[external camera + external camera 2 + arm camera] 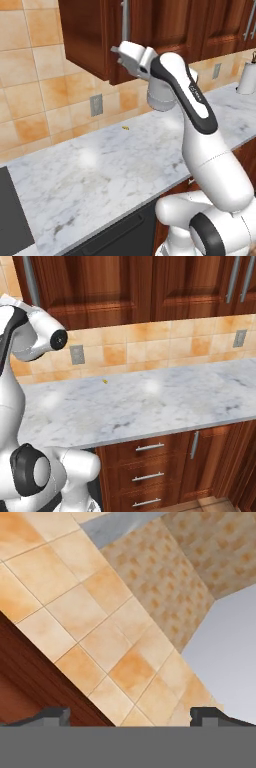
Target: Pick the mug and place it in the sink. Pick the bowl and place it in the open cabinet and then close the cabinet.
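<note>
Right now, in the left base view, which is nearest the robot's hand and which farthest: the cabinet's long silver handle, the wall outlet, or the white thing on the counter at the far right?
From the gripper, jaws open:
1. Silver bar handle, just above it.
2. Wall outlet, below and left, on the tiles.
3. White object, far right on the counter.

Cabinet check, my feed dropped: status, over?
Fingers spread, holding nothing. Hand raised beside the cabinet, near its bar handle. Marble counter below. Nothing blocking.

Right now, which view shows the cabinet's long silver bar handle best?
The right base view: the bar handle runs clear down the cabinet door. In the left base view the handle is partly behind the arm. The hand view catches a corner of red-brown wood, no handle.
</note>
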